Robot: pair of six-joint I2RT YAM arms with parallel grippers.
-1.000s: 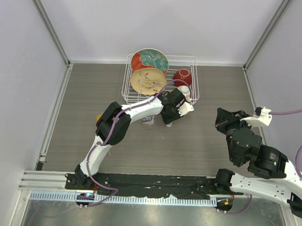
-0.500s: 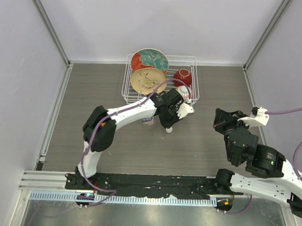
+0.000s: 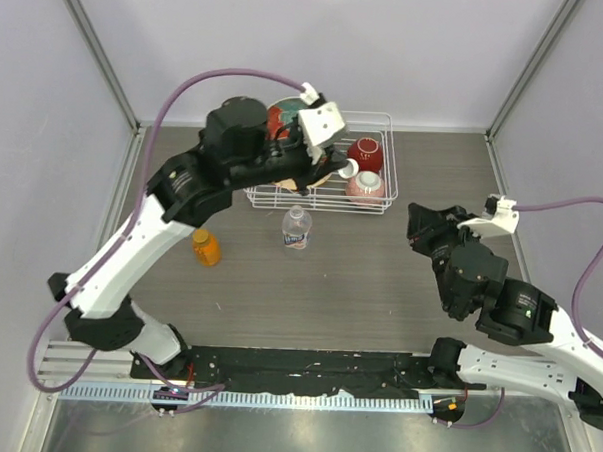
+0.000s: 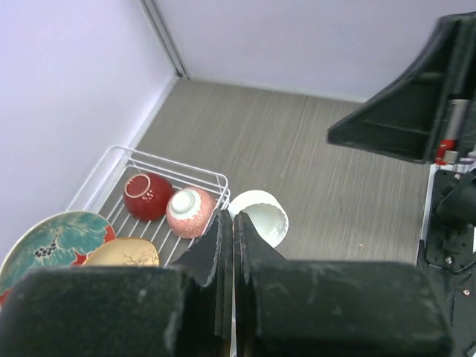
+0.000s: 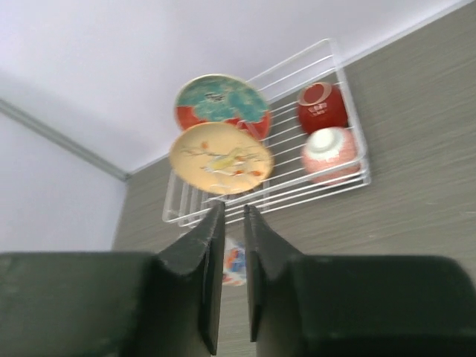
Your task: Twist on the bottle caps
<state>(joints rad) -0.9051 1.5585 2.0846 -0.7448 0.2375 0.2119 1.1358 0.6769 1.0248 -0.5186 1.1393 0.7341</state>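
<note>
The clear water bottle (image 3: 296, 229) stands upright on the table in front of the rack, and its neck shows no cap. The squat orange bottle (image 3: 205, 247) stands to its left; I cannot make out an orange cap apart from it. My left gripper (image 3: 336, 167) is raised over the rack's front edge, shut on the rim of the white cap (image 3: 347, 167). In the left wrist view the white cap (image 4: 264, 219) sits at the tips of the left gripper (image 4: 233, 214). My right gripper (image 3: 417, 226) is right of the clear bottle. In its wrist view the right gripper (image 5: 234, 207) is empty, fingers a narrow slit apart, with the clear bottle (image 5: 234, 260) beyond.
A white wire dish rack (image 3: 390, 140) at the back holds a red bowl (image 3: 365, 152), a pink bowl (image 3: 365, 187), a teal-and-red plate (image 5: 222, 104) and a yellow plate (image 5: 221, 158). Walls close in the table at the left, back and right.
My left arm has lifted from the table beside the clear bottle and swung up over the rack with the white cap. The orange bottle is now uncovered. My right gripper has edged left.
</note>
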